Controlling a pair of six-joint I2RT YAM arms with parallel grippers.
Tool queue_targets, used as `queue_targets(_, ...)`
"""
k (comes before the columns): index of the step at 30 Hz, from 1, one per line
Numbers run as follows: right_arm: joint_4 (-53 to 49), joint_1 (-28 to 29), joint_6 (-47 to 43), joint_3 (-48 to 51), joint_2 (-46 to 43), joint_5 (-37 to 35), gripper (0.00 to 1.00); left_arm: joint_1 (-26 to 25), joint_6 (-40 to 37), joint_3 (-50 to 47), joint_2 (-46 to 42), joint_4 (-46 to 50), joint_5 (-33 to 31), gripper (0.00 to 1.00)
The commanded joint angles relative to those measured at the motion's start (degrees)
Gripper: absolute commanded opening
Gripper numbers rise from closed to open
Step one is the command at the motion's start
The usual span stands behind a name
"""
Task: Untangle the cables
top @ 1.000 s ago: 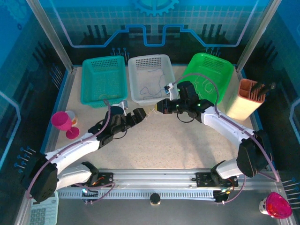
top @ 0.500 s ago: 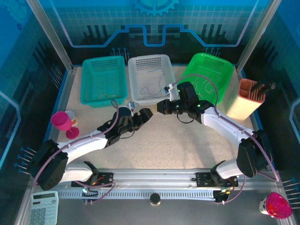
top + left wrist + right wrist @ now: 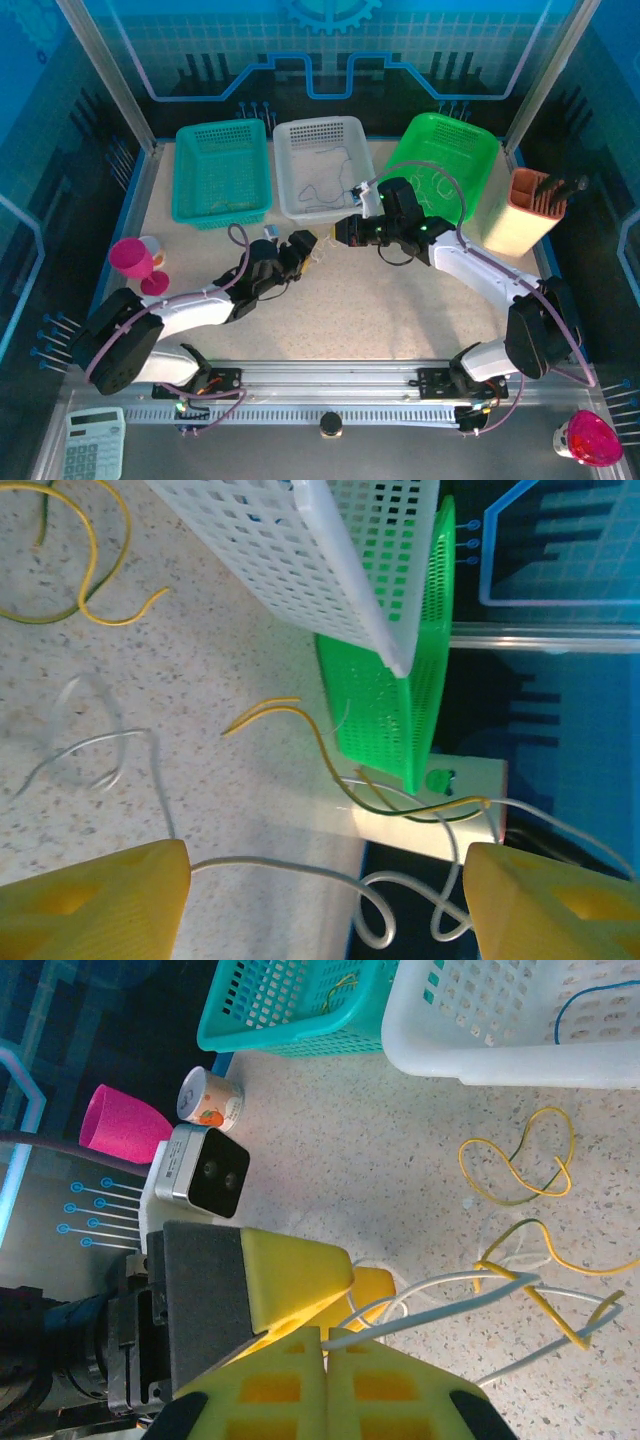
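**Inspector:** Overhead view, findings?

**Assessor:** The left gripper (image 3: 305,246) and right gripper (image 3: 341,229) faced each other just before the white basket (image 3: 318,168). The cables (image 3: 322,240) hung in the air between them.

**Inspector:** Left wrist view?

**Assessor:** Jaws stood spread. The white cable (image 3: 290,866) ran across the gap, and a yellow cable (image 3: 300,718) crossed it beyond.

**Inspector:** Right wrist view?

**Assessor:** Fingers were pressed together, pinching the white cable (image 3: 440,1295).

**Inspector:** Recommendation?

**Assessor:** Close the left on the white cable alone, clear of the yellow. Then draw the arms apart slowly and low, so the crossing slips free rather than knots.
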State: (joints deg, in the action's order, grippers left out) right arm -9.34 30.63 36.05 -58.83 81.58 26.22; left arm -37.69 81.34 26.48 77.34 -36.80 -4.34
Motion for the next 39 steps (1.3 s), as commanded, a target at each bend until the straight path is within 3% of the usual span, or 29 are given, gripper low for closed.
queue_targets(1,1.5,-0.5,0.7,0.7,-1.4,1.5,0.00,-0.6,4.1,-0.2,1.5,-6.8,-1.6,0.76)
queue_targets(8,2.0,-0.4,1.0,1.0,-1.8,2.3,0.00,-1.1,6.1,1.4,7.7,-12.6,-0.9,0.73)
queue_targets(13,1.1,-0.7,0.6,0.8,-3.3,2.2,0.00,-1.1,6.6,0.1,12.5,-18.5,-2.9,0.45)
queue_targets(24,0.6,-2.8,1.6,0.5,-7.2,4.3,0.00,-0.6,8.6,-3.2,20.5,-32.1,-5.5,0.05)
queue_targets(28,0.4,-3.2,1.7,0.2,-7.8,4.5,0.00,-0.5,8.7,-4.2,22.1,-34.9,-5.8,0.07)
queue_targets(34,0.2,-4.1,2.0,-0.6,-8.2,5.2,0.00,-0.4,6.5,-5.7,21.7,-35.8,-5.8,0.40)
queue_targets(39,0.0,-4.4,1.8,-1.8,-8.0,5.4,0.00,-0.1,3.3,-7.2,20.3,-34.1,-5.3,0.51)
